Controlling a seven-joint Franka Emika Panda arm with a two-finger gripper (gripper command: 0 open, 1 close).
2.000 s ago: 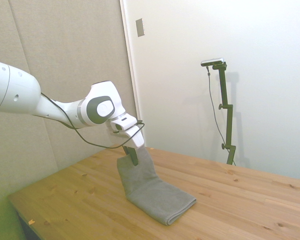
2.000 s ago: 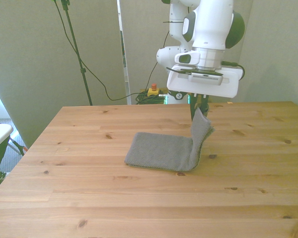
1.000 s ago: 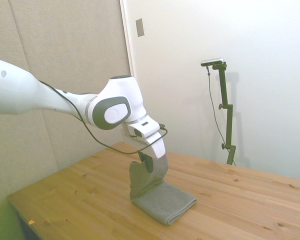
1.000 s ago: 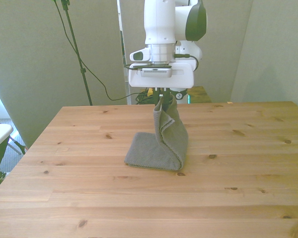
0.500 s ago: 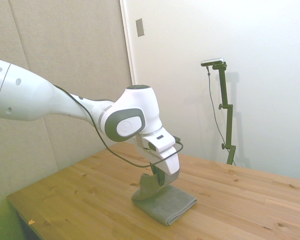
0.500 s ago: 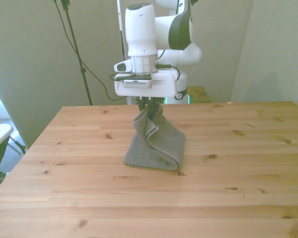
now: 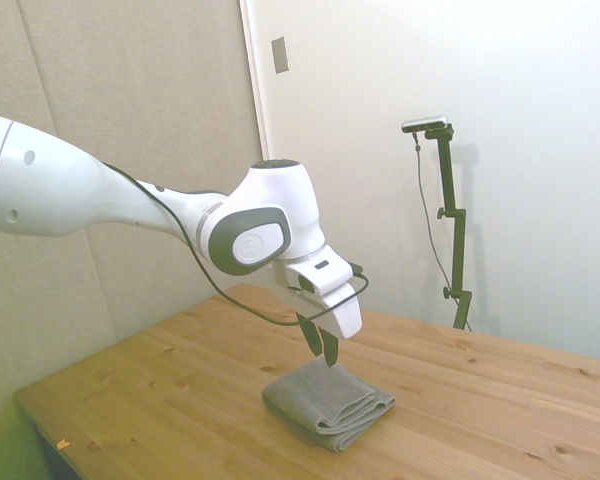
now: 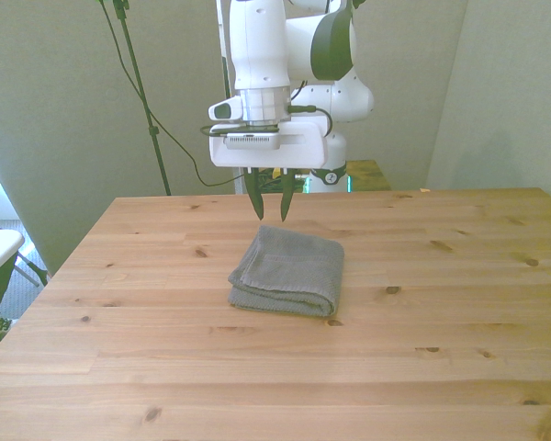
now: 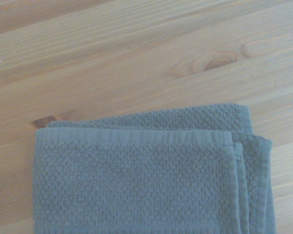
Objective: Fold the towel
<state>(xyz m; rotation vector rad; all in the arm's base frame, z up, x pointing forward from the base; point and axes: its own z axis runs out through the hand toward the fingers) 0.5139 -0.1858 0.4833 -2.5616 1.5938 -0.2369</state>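
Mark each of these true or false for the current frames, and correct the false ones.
1. The towel lies folded on the table. True.
2. The end effector is clamped on the towel. False: it is open, above the towel and clear of it.
3. The towel hangs over the table's edge. False: it lies wholly on the tabletop.
4. The wrist view shows stacked layers at the towel's edge. True.

The towel (image 8: 287,270) (image 7: 328,401) (image 9: 136,180) is mid-gray terry cloth, folded into a thick, roughly square stack of several layers. It lies flat on the wooden table (image 8: 441,349), near its middle, with the hemmed edges stacked along one side.
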